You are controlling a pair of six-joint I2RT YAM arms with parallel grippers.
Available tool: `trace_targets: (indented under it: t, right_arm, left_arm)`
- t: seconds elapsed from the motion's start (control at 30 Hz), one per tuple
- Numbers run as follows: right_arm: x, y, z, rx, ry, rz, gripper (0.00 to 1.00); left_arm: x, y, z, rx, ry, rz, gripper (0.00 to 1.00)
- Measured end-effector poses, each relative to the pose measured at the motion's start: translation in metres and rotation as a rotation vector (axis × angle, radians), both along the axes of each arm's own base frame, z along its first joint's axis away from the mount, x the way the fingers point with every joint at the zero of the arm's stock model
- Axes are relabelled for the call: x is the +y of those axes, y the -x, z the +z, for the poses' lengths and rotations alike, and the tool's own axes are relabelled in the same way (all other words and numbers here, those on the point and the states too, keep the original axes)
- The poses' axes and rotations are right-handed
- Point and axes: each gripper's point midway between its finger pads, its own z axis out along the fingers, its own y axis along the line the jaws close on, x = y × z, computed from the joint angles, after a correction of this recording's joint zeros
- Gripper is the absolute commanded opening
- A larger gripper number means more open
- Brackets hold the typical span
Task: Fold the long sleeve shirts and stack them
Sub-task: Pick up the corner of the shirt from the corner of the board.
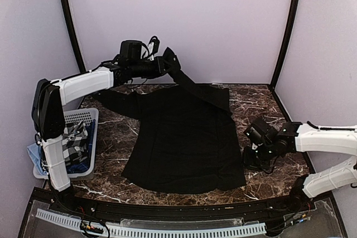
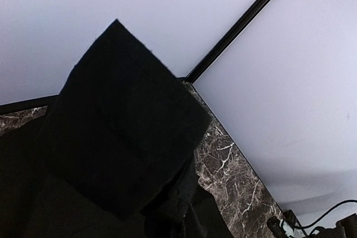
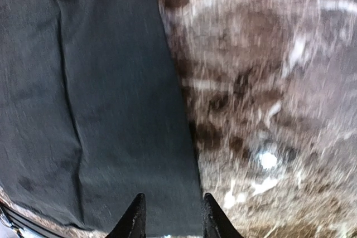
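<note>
A plain black long sleeve shirt (image 1: 184, 137) lies spread flat on the marble table (image 1: 262, 107). My left gripper (image 1: 165, 64) is raised at the back and shut on the cuff of one sleeve (image 1: 195, 88), which stretches taut down to the shirt's far right corner. In the left wrist view that cuff (image 2: 122, 115) hides the fingers. The other sleeve (image 1: 114, 101) lies out to the far left. My right gripper (image 1: 249, 157) is low at the shirt's right edge. Its fingers stand apart just over that edge (image 3: 170, 215), with the black cloth (image 3: 100, 93) below them.
A white slatted basket (image 1: 83, 116) sits at the table's left edge and holds plaid and blue clothes (image 1: 75, 143). Pale walls with black corner posts (image 1: 284, 26) close in the back and sides. Bare marble (image 3: 268, 110) shows right of the shirt.
</note>
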Motion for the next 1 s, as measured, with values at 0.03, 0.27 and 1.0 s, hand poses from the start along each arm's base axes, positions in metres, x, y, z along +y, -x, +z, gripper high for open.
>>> trace_targets:
  t: [0.03, 0.27, 1.0]
  right_arm:
    - [0.001, 0.005, -0.001, 0.008, 0.000, 0.001, 0.29]
    - [0.000, 0.037, -0.011, 0.078, 0.050, 0.001, 0.26]
    - [-0.014, 0.054, -0.031, 0.118, 0.117, -0.088, 0.00]
  left_arm:
    - [0.001, -0.001, 0.001, -0.004, -0.001, 0.001, 0.00]
    - [0.002, -0.004, 0.015, -0.034, 0.009, 0.005, 0.00]
    - [0.001, -0.006, 0.040, -0.075, 0.036, 0.004, 0.00]
